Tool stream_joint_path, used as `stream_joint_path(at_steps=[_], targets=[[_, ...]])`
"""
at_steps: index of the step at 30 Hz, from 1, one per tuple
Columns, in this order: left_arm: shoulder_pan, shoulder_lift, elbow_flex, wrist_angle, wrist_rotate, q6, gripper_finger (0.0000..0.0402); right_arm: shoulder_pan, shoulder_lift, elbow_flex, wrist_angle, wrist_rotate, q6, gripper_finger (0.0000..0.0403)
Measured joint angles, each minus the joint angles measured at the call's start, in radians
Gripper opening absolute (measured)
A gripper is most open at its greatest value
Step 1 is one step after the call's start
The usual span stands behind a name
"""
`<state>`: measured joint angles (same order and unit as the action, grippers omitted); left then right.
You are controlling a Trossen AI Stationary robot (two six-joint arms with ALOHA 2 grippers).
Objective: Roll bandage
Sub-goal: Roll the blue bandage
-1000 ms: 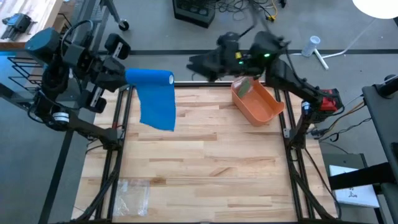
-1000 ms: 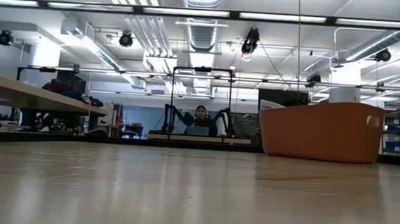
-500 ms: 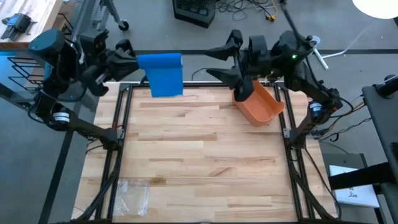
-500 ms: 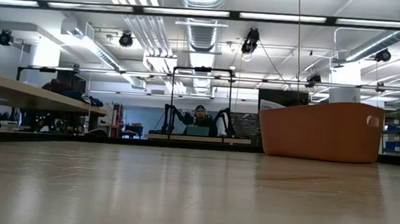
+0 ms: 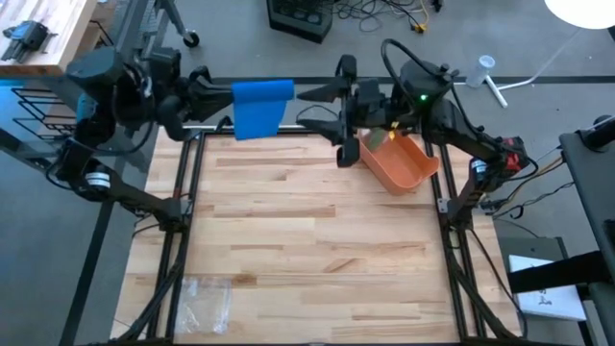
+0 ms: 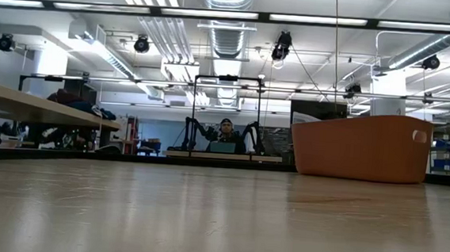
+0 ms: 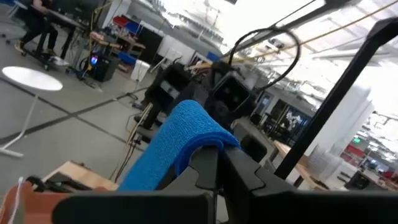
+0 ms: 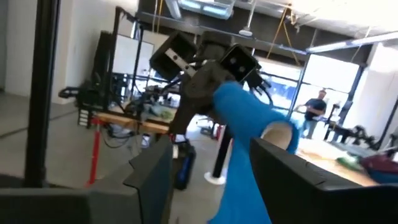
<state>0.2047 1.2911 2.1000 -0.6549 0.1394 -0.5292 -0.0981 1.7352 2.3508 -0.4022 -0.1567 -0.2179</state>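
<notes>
Left gripper point(image 5: 223, 104), at the upper left of the high view, is clamped on the blue bandage point(image 5: 259, 108), which is held in the air above the far edge of the worktop point(image 5: 307, 240) with a short length hanging down. Facing it from the upper middle, the right gripper point(image 5: 322, 111) has its fingers spread apart just beside the bandage's free end, not gripping it. An orange bin point(image 5: 399, 163) sits on the worktop at the upper right, below the right arm.
</notes>
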Motion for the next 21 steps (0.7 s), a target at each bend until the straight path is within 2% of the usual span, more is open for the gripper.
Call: stream_joint_path(at_steps=[8, 12, 21], targets=[[-0.001, 0.020, -0.002, 0.005, 0.009, 0.055, 0.0000, 0.000, 0.001, 0.001, -0.020, 0.004, -0.062, 0.0203], [-0.001, 0.019, -0.002, 0.011, 0.041, 0.139, 0.0000, 0.000, -0.001, 0.001, -0.020, 0.002, -0.066, 0.0200], [-0.001, 0.019, -0.002, 0.013, 0.054, 0.208, 0.0000, 0.002, -0.007, 0.001, -0.042, 0.000, -0.036, 0.0199]])
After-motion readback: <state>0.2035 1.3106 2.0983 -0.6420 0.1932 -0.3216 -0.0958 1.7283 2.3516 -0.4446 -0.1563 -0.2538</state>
